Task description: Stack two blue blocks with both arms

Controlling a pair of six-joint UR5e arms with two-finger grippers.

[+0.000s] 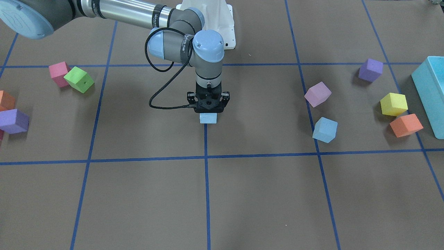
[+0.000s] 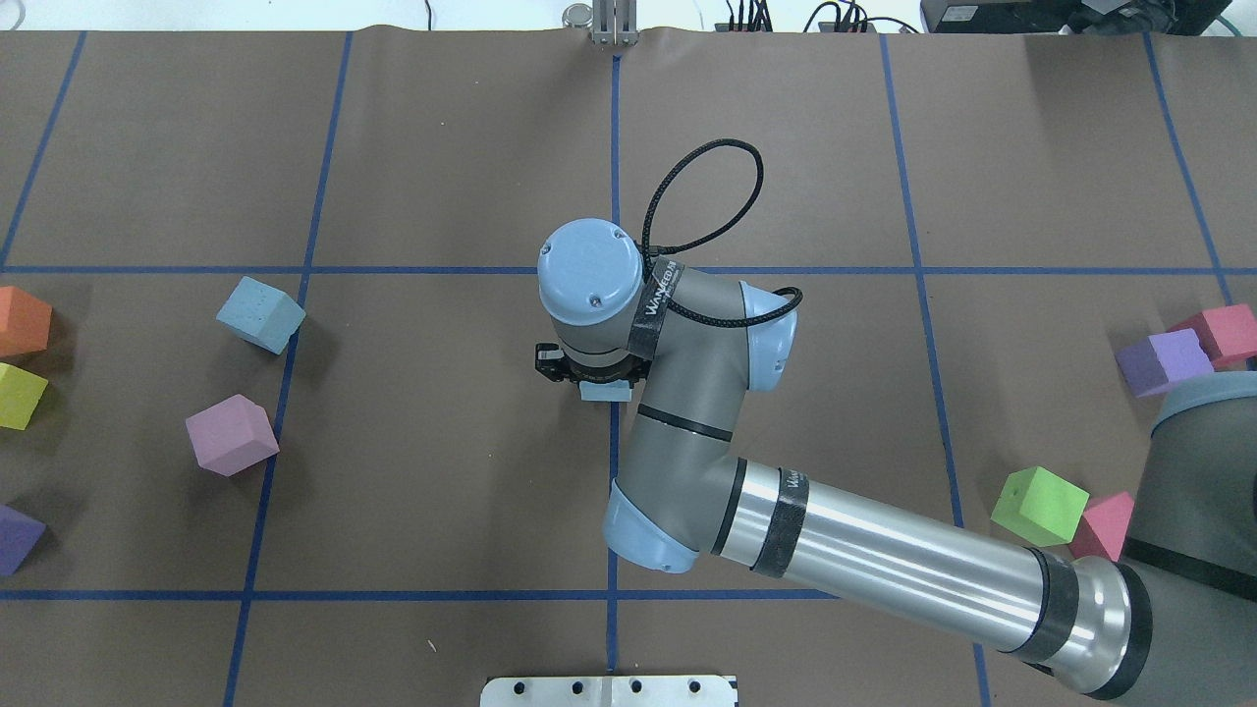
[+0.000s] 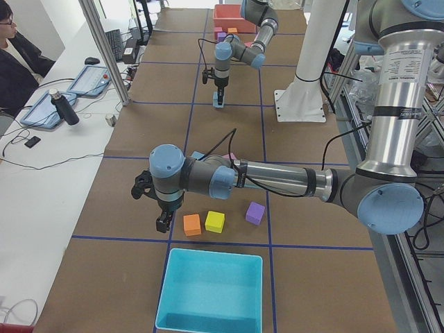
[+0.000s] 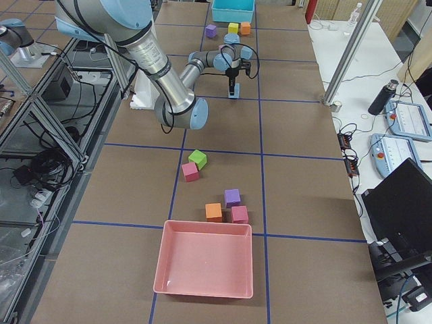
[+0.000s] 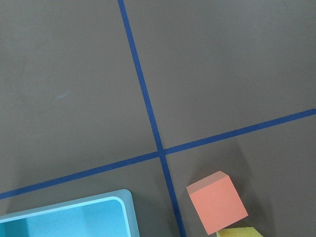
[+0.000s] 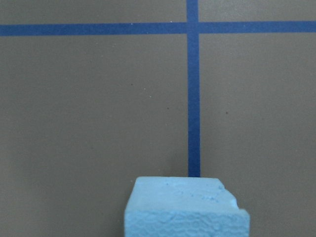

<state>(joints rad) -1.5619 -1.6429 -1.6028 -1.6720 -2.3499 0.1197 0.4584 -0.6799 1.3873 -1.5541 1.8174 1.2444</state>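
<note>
- At the table end on the robot's left, the big teal box (image 3: 209, 288) is sitting closest.
- Just past it, the left gripper (image 3: 163, 223) is hanging over the brown table (image 1: 138, 194), beside an orange cube (image 3: 192, 224). It is showing only from the side, but its fingers are wide apart.
- A yellow cube (image 3: 215, 222) is sitting just beside the orange one. A dark purple cube (image 3: 255, 213) is sitting near them.
- Farther along, the free blue block (image 1: 325, 129) is lying by itself, turned crooked.
- A light purple cube (image 1: 317, 94) is sitting near it, on the robot's side, not touching it.
- In the middle of the table, the right arm (image 2: 884, 560) is reaching in and bending down.
- The right gripper (image 1: 208, 112) is pointing straight down and squeezing the held blue block (image 1: 208, 118) from above.
- That block is sitting low on a blue tape line (image 1: 206, 146). It is not clear if it is touching the table.
- The two blue blocks are well apart, and neither is on top of the other.
- Past the middle, a green cube (image 1: 79, 79) is touching a pink cube (image 1: 58, 73).
- Farthest off, a second purple cube (image 4: 232, 197), a second orange cube (image 4: 213, 212) and a second pink cube (image 4: 239, 214) are bunching together by the red tray (image 4: 202, 294).
</note>
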